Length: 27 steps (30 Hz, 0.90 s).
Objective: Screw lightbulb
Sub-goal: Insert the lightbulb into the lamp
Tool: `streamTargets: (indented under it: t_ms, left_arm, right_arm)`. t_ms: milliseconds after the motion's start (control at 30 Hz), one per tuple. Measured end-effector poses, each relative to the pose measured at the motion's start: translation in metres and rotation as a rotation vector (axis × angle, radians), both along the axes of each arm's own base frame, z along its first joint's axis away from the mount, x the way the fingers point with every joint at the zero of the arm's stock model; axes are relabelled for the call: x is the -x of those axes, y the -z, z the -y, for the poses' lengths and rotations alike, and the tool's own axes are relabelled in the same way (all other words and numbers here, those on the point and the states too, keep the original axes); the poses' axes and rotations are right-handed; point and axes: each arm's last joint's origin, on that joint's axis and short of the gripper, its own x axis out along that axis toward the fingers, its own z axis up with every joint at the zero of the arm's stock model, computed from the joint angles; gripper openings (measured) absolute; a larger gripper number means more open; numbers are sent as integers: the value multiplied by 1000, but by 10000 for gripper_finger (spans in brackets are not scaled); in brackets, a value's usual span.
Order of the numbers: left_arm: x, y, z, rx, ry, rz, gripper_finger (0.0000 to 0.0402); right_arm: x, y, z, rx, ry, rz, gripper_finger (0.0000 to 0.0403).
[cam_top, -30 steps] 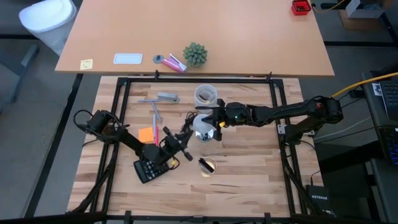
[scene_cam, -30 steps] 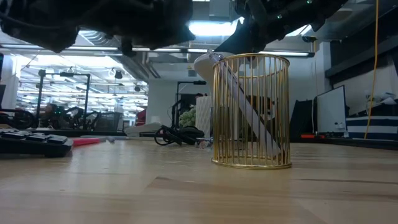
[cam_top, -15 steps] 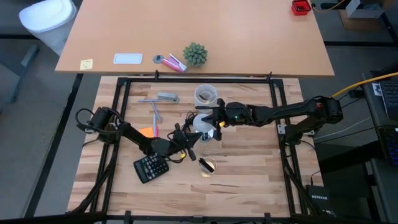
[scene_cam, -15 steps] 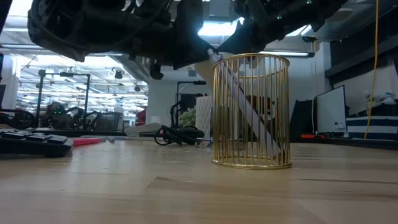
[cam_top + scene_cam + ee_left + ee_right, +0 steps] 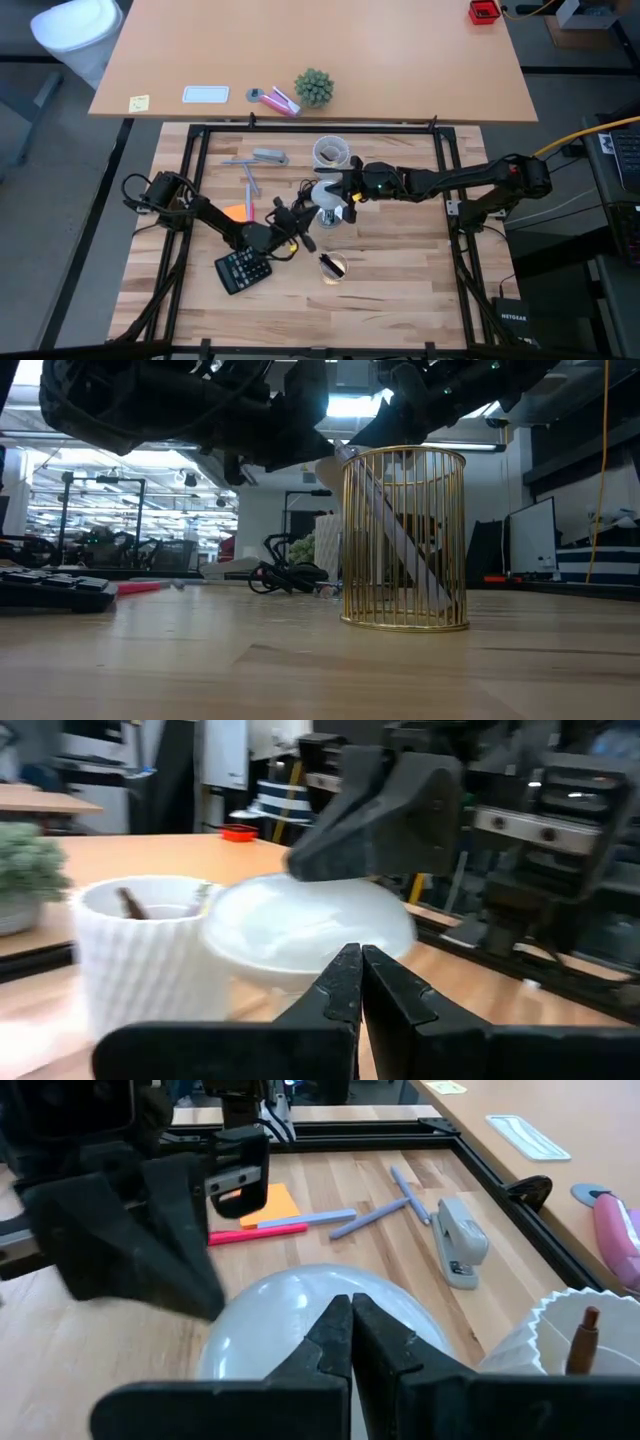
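Observation:
The white lightbulb (image 5: 320, 192) stands above the table's middle; a grey part (image 5: 328, 214) shows on its near side. Its dome fills the left wrist view (image 5: 300, 925) and the right wrist view (image 5: 290, 1315), and it shows pale behind the gold holder in the low view (image 5: 325, 468). My left gripper (image 5: 303, 213) is shut at the bulb's left-near side. My right gripper (image 5: 338, 192) is shut at the bulb's right side. The bulb's screw base is hidden. My left gripper meets the dome with its shut fingers, coming nearly level from the table's left. In the right wrist view its dark finger (image 5: 185, 1275) reaches the dome's edge (image 5: 225, 1325). My right gripper comes from the table's right with its fingers shut. In the left wrist view its dark finger (image 5: 370, 810) lies on the dome's top (image 5: 300, 885).
A white ribbed cup (image 5: 331, 152) stands just beyond the bulb. A gold wire holder (image 5: 333, 266) stands nearer, a calculator (image 5: 240, 270) at the near left. A stapler (image 5: 270, 156), pens (image 5: 250, 185), an orange note (image 5: 236, 214) and a black cord (image 5: 285, 575) lie to the left.
My left gripper has gone from above the calculator toward the table's right and far edge, up to the bulb's left side, staying shut. The bulb's white dome now shows slightly farther from the near edge, with the grey part uncovered on its near side.

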Motion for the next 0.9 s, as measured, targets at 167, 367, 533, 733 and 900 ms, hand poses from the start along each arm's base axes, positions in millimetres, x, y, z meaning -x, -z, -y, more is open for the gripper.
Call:
streamTargets:
  t_ms: [167, 367, 533, 733, 900]
  left_arm:
    - [3, 1, -1, -19, -113, -35, 3]
    - [2, 2, -11, -67, -194, -95, 3]
    - [0, -1, -21, -112, -227, -125, 3]
    - [8, -22, -7, -177, -201, -31, 3]
    - [11, -28, 15, -196, -18, 34, 3]
  right_arm:
    - [0, 0, -1, -7, -14, -1, 5]
    - [0, 0, -2, -16, -32, 1, 5]
    - [0, 0, -2, -14, -27, 1, 5]
    - [0, 0, -2, -13, -25, 1, 5]
    - [0, 0, -1, -10, -19, 1, 5]
